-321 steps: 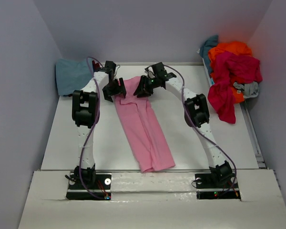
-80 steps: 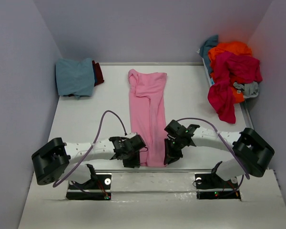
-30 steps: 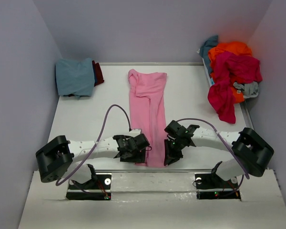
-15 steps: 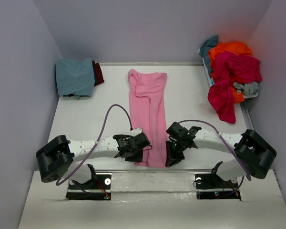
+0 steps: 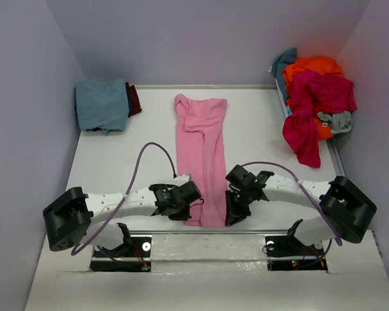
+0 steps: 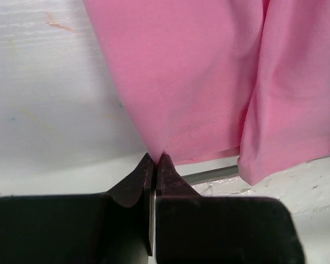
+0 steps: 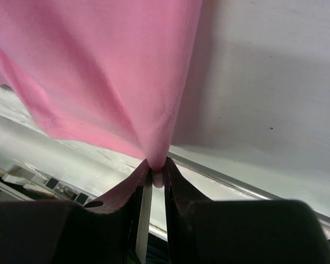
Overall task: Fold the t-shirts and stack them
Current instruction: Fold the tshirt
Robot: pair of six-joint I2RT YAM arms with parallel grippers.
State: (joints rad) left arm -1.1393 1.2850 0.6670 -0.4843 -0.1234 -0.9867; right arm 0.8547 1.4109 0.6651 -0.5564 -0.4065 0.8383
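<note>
A light pink t-shirt (image 5: 201, 150) lies folded into a long narrow strip down the middle of the table, its hem at the near edge. My left gripper (image 5: 187, 214) is shut on the hem's near left corner (image 6: 155, 149). My right gripper (image 5: 229, 212) is shut on the near right corner, the pink cloth (image 7: 158, 148) bunched between its jaws. A dusty teal-blue t-shirt (image 5: 102, 103) lies folded at the far left over a dark red one (image 5: 134, 99). A heap of unfolded t-shirts (image 5: 314, 97), orange, crimson-magenta, teal and grey, sits at the far right.
The white table (image 5: 117, 168) is walled on three sides. A metal strip (image 6: 209, 175) runs along its near edge, just under the pink hem. The heap at the right hangs over the table's right rim (image 5: 338, 170).
My left gripper has closed on the near left corner of the pink hem, and its arm has shifted slightly. My right gripper has closed on the near right corner.
</note>
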